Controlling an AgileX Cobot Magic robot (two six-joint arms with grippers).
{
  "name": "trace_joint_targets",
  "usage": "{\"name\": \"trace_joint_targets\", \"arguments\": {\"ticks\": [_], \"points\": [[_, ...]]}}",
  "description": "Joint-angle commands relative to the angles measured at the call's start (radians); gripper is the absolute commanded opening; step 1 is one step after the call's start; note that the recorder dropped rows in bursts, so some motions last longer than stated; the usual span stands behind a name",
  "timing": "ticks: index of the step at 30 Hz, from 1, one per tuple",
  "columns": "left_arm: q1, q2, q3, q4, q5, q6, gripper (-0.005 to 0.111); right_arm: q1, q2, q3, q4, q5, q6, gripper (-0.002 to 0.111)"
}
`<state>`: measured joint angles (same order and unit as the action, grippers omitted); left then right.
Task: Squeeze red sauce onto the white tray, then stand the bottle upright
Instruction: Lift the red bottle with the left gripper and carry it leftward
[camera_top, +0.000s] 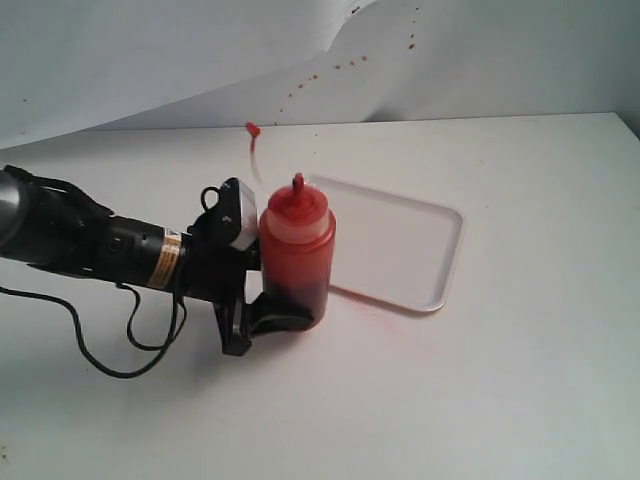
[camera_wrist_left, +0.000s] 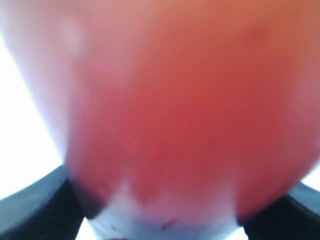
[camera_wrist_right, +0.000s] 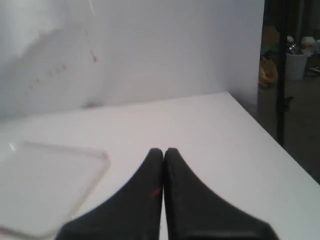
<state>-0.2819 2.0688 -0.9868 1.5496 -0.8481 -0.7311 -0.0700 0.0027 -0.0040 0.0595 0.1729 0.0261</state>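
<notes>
Bottle (camera_top: 296, 255) nearest the lens: upright, base slightly off the table (camera_top: 500, 400), just beside the tray (camera_top: 430, 260) on its near-left edge, not on it. Left gripper (camera_top: 280, 300) is clamped around the lower body. Right gripper (camera_wrist_right: 163, 155) has jaws pressed together, holding nothing, above the table near the tray.

Handling, judged: soft translucent wall, dents under pressure; sauce (camera_top: 298, 275) fills most of it, so moderately heavy and bottom-weighted. Smooth plastic, likely slippery. Best hold is mid-body, clear of the nozzle (camera_top: 297, 183). Cap (camera_top: 251, 128) hangs loose on its tether.

No drops discernible on the tray.

Writing: yellow sticker (camera_top: 166, 258) on the left arm, unreadable. Bottle unlabelled.
</notes>
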Motion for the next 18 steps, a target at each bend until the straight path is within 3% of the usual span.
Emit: {"name": "trace_joint_targets", "arguments": {"ticks": [1, 11, 14, 18], "points": [[0.063, -0.034, -0.001, -0.007, -0.056, -0.028, 0.0, 0.002, -0.003, 0.004, 0.278, -0.244, 0.017, 0.0], [0.092, -0.034, -0.055, -0.079, 0.043, 0.039, 0.0, 0.024, -0.003, 0.004, 0.306, -0.251, 0.046, 0.0], [0.092, -0.034, -0.096, -0.081, 0.045, 0.032, 0.0, 0.098, -0.003, -0.018, 0.306, -0.125, 0.045, 0.0], [0.092, -0.034, -0.143, -0.081, 0.069, 0.032, 0.0, 0.252, 0.06, -0.071, 0.303, -0.165, 0.026, 0.0]]}}
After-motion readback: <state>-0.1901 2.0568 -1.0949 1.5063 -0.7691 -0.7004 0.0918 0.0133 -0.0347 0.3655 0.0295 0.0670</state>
